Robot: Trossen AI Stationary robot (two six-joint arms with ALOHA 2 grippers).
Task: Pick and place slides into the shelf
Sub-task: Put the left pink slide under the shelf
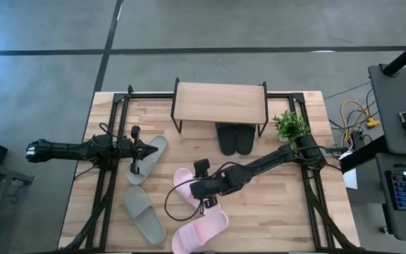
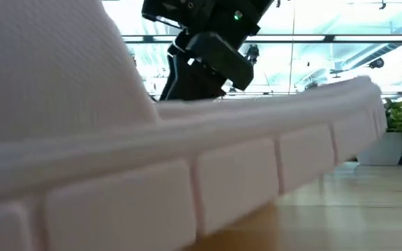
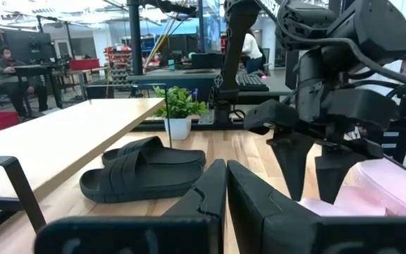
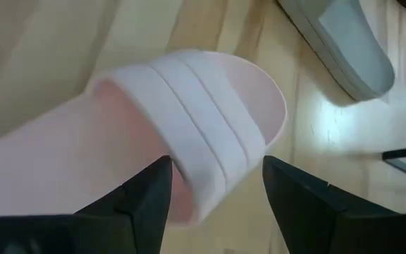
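Pink slide [image 4: 189, 162]: strap sits right between our fingers.
Right pincer [image 4: 213, 187]: half open, gripping nothing yet.
Left pincer [image 3: 224, 190]: fully closed, empty, farther off.

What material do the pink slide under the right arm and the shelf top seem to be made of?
Pink slide: probably soft foam, matte, with a thick moulded ribbed strap and no shine. Shelf top: looks like light wood, smooth, with faint grain; whether it is solid or veneer is unclear.

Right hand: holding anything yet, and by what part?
Nothing held. The right hand is open, its fingers on either side of the strap of a pale pink slide, not closed on it. The left hand is shut and empty.
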